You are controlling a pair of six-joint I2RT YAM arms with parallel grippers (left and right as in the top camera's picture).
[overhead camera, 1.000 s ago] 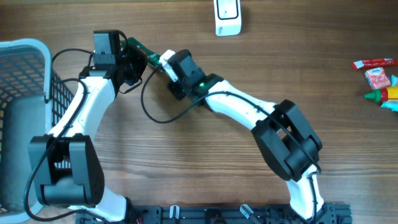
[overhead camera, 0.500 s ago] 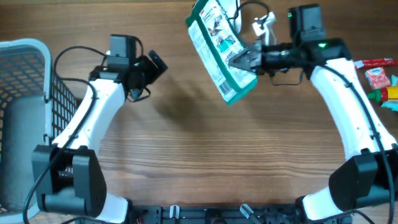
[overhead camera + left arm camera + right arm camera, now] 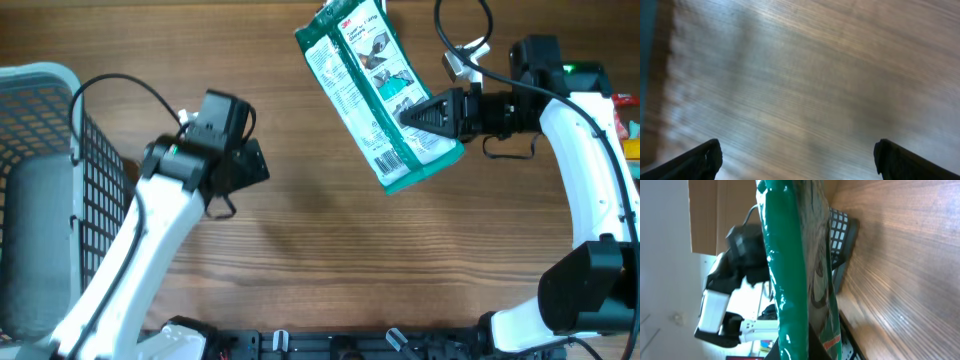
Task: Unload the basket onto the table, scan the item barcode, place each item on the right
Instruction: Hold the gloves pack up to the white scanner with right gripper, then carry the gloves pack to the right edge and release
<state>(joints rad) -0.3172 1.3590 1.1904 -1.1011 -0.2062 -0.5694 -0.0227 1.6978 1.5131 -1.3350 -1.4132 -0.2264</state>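
Overhead, the right gripper (image 3: 410,117) is clamped on the edge of a green packet (image 3: 375,90) over the table (image 3: 330,260), while the left gripper (image 3: 258,162) stands wide apart and empty.

A mock shop checkout is showing: a shopping basket (image 3: 40,72) is sitting at the wooden worktop's (image 3: 320,260) left edge, small packaged goods (image 3: 633,148) lying at its right edge.

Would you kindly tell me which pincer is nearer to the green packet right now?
Right. The right pincer is shut on the green packet; the left pincer hangs open, well apart from it, off to its left in the overhead view.
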